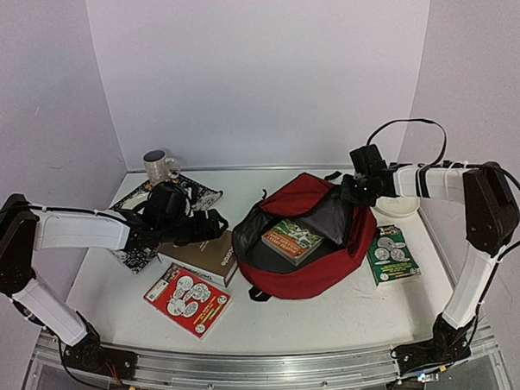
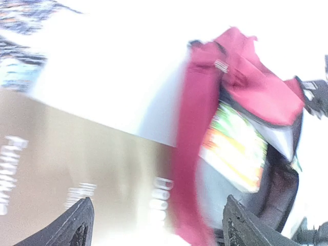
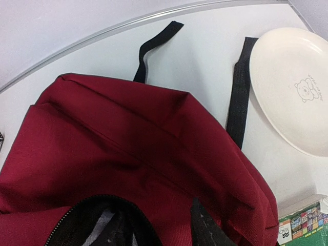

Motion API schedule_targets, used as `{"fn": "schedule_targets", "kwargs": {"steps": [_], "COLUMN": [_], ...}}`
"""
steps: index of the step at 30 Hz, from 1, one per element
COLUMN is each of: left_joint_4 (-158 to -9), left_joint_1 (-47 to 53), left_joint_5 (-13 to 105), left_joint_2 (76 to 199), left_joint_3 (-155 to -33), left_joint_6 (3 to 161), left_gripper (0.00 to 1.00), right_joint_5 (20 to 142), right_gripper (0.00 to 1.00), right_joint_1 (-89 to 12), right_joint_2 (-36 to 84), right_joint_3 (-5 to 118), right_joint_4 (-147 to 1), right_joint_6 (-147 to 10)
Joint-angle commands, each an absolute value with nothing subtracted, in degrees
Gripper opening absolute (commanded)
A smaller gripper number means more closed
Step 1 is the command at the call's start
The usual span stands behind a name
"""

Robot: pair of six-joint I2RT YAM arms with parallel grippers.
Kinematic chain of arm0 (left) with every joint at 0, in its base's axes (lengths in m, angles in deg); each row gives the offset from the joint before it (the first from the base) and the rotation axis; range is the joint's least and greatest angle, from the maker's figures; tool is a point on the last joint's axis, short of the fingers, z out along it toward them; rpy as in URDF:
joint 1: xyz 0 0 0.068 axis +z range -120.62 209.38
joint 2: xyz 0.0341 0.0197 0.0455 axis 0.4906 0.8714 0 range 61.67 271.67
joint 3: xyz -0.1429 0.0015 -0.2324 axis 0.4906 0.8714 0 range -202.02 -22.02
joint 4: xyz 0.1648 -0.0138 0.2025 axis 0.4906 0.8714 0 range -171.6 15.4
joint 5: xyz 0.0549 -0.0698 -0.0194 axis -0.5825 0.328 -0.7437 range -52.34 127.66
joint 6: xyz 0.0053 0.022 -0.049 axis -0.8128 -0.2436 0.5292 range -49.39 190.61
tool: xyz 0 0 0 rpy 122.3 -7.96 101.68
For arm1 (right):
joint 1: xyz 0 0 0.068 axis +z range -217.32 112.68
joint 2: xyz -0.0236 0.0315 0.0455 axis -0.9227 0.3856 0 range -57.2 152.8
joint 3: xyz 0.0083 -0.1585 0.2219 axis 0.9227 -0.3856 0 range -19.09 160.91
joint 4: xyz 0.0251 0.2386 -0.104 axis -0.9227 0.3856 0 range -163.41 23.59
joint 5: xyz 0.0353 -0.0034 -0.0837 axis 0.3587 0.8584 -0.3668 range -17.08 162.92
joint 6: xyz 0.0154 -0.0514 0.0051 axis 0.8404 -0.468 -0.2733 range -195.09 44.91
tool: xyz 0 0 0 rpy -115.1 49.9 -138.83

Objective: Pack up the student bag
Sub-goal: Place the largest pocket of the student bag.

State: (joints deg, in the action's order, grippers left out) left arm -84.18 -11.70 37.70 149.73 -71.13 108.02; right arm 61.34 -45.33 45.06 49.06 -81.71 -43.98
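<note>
1. student bag – dark red, lies mid-surface, a little toward the right edge. The main zip is open and the mouth faces up.
2. A green-covered book sits tilted inside the mouth against the grey lining.
3. right fingers are at the bag's far-right rim, one inside the opening and the other outside, with red fabric between them. Cannot tell whether they actually pinch it.
4. left fingers are spread wide apart and hold nothing. They are above a brown book just left of the bag; the left wrist view is blurred.
5. Red book lies flat toward the near edge, left of the bag and apart from it.
6. Second green book lies flat by the right edge, just beside the bag.
7. White plate with a small bear print sits toward the far-right corner. Two black straps lie on the surface beyond the bag – one runs along the plate's rim.
8. Mug stands toward the far-left corner, next to a black-and-white patterned mat partly hidden by the left arm.
</note>
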Motion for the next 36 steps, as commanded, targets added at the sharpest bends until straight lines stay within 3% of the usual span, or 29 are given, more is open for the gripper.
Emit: {"fn": "schedule_targets", "kwargs": {"steps": [1,5,11,13,25,36], "left_joint_4": [-82.0,-81.9,-79.3,-78.7,-71.6,-64.0], "left_joint_1": [-8.1,-4.6,-0.1,1.1,2.6,2.6], "left_joint_5": [37.5,40.6,41.3,41.5,41.6,40.8], "left_joint_2": [145.3,144.6,143.2,142.9,139.5,133.3], "left_joint_3": [-68.8,-67.0,-64.4,-63.8,-60.8,-57.7], "left_joint_6": [107.7,108.8,110.2,110.3,110.6,111.2], "left_gripper": [0.89,0.9,0.91,0.92,0.92,0.9], "right_joint_5": [61.7,68.3,77.2,77.5,73.0,54.5], "right_gripper": [0.43,0.53,0.92,0.98,0.98,0.98], "right_joint_1": [-47.1,-47.1,-45.9,-44.9,-35.4,-32.1], "right_joint_2": [47.0,46.5,38.9,36.6,28.4,23.6], "right_joint_3": [53.7,54.2,51.3,50.8,50.1,50.3], "right_joint_4": [-75.3,-71.6,-70.1,-69.1,-67.1,-65.5], "right_joint_6": [-45.6,-48.6,-53.3,-54.5,-57.6,-56.4]}}
